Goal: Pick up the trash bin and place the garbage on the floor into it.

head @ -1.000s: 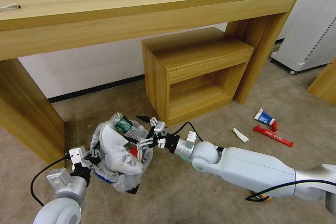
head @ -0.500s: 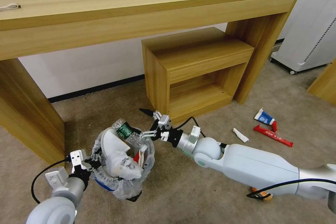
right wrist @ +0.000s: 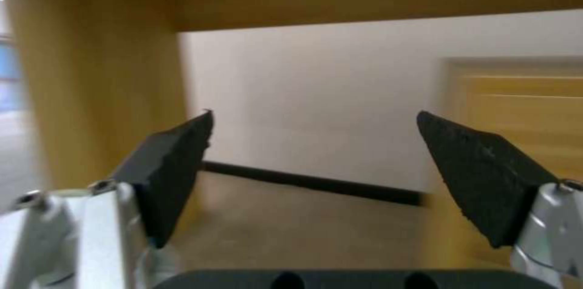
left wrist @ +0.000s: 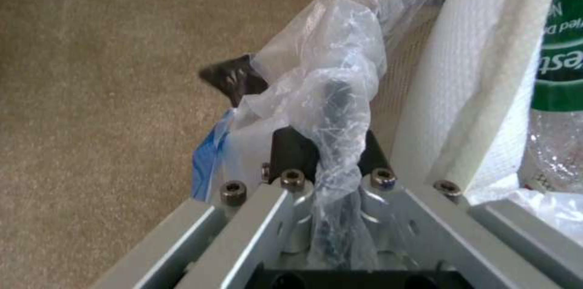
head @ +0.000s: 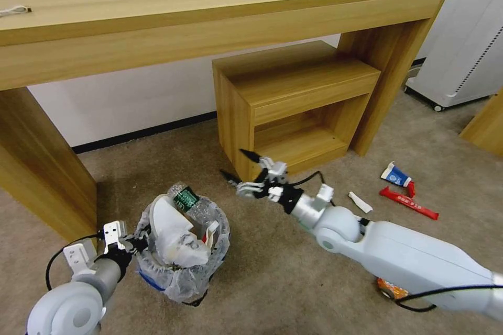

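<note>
I hold the trash bin by its bag-lined rim in my left gripper, slipper and bottle inside, while my empty right gripper hangs spread; wrappers remain on the floor.

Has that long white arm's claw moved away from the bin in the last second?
Yes. The right gripper, open and empty, has pulled back from above the trash bin toward the small wooden cabinet.

Left gripper: low at the left — fingers closed on the trash bin rim.
Right gripper: arm stretched forward — fingers apart, holding nothing.
</note>
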{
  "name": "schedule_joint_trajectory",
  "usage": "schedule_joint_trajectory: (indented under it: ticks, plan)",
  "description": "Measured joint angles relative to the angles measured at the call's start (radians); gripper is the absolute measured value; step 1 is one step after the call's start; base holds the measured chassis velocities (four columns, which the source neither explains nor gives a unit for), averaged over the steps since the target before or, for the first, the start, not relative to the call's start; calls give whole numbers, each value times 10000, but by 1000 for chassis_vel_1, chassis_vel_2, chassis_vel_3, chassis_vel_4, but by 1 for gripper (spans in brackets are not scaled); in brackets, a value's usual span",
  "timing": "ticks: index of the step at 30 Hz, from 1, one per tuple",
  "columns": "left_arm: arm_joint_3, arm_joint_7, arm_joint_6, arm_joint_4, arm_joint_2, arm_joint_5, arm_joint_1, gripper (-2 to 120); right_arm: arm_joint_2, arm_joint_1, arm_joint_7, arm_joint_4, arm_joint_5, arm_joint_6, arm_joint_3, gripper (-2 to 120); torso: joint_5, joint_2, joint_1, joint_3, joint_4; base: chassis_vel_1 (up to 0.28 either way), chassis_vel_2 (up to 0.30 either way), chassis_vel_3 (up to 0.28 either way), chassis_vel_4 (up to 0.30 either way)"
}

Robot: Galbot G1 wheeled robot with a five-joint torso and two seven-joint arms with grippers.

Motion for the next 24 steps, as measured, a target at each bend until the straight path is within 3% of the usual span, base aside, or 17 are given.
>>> schedule_joint_trajectory:
  ticks: [6, 24]
  plan:
    - [-35, 22, -31, -88, 62, 8, 64, 3, -651, -861, 665, -9, -390, -49, 1515, 100, -2, 0, 0, 0, 1, 0, 0, 0, 0]
    - [-100, -92, 55, -417, -261, -157, 417, 3, -1118, -1744, 923, -882, -780, 437, 2447, 100, -1, 0, 0, 0, 2, 0, 0, 0, 0]
